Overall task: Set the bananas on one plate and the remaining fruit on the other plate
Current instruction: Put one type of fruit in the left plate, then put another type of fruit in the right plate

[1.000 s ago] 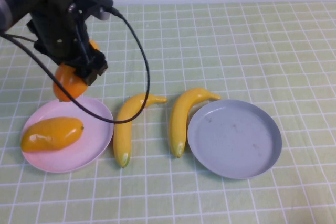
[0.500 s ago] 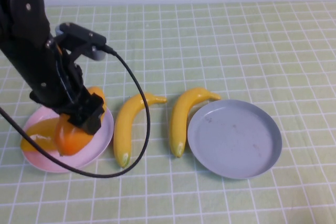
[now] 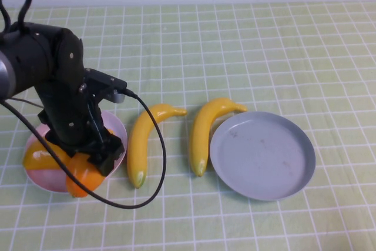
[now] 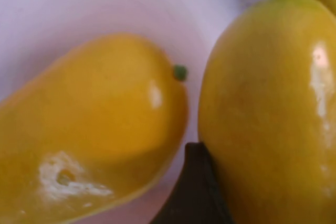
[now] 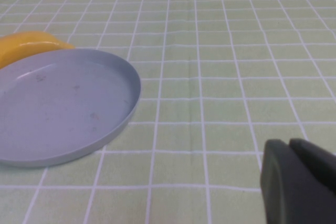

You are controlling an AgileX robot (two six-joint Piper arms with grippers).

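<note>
My left gripper [image 3: 86, 168] hangs low over the near side of the pale pink plate [image 3: 117, 136], shut on the deeper orange fruit [image 3: 81, 181]. In the left wrist view that fruit [image 4: 268, 108] fills the space beside one dark finger [image 4: 193, 192], close to the yellow-orange fruit [image 4: 94, 129] lying on the pink plate [image 4: 79, 3]. The arm hides part of the yellow-orange fruit [image 3: 36, 158] from above. Two bananas [image 3: 141, 142] [image 3: 202, 133] lie on the cloth between the plates. The grey-blue plate [image 3: 262, 189] is bare. My right gripper [image 5: 290, 148] is shut above the cloth, off to one side of the grey-blue plate [image 5: 105, 124].
A green checked cloth [image 3: 264, 45] covers the table. The left arm's black cable [image 3: 158, 145] loops across the left banana. One banana's tip [image 5: 31, 45] shows behind the grey-blue plate in the right wrist view.
My left arm has come down and toward the near edge with the orange fruit, from above the pink plate's far rim to low over its near side.
</note>
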